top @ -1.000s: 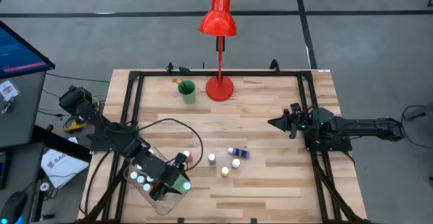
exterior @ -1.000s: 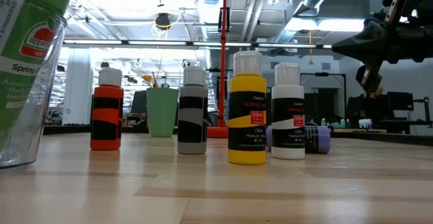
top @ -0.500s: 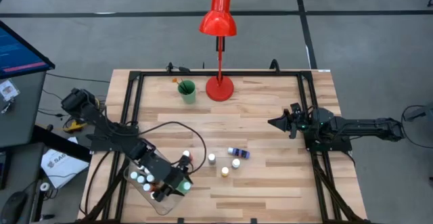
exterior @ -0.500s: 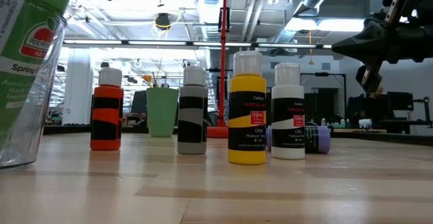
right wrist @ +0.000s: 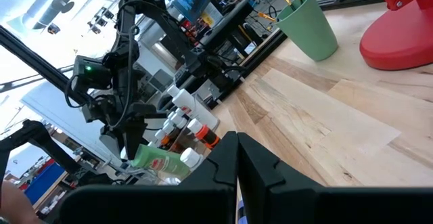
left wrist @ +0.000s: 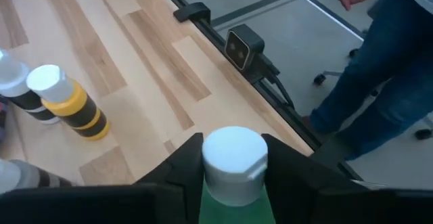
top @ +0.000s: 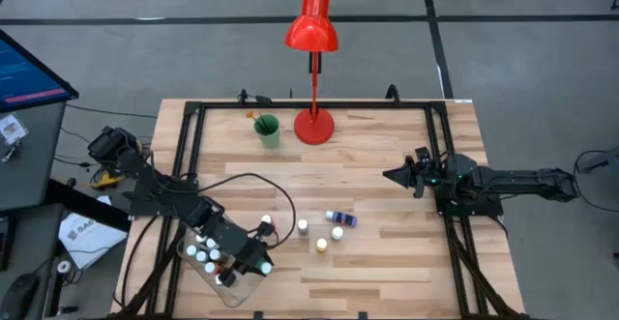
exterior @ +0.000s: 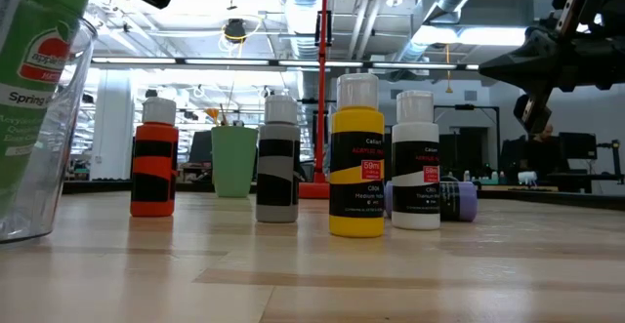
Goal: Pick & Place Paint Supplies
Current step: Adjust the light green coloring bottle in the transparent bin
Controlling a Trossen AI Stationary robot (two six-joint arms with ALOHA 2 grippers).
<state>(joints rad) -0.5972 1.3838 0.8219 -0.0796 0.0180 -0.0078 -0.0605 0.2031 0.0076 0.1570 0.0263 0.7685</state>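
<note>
Left gripper (left wrist: pixel 232 158), fingers clamped either side of the big green bottle (left wrist: pixel 226 183) just below its cap, holds it in the clear tray (top: pixel 224 283) at the worktop's front-left corner, apparently for stowing w/ bottles already inside. Right gripper (top: pixel 398 176), fingers closed & empty, waits at right.

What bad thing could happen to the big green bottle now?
The left gripper has its fingers around the green bottle just below its white cap, so it might slip or tip. The clear tray already holds small bottles, which it could bump. The tray also sits near the table's front edge.
</note>
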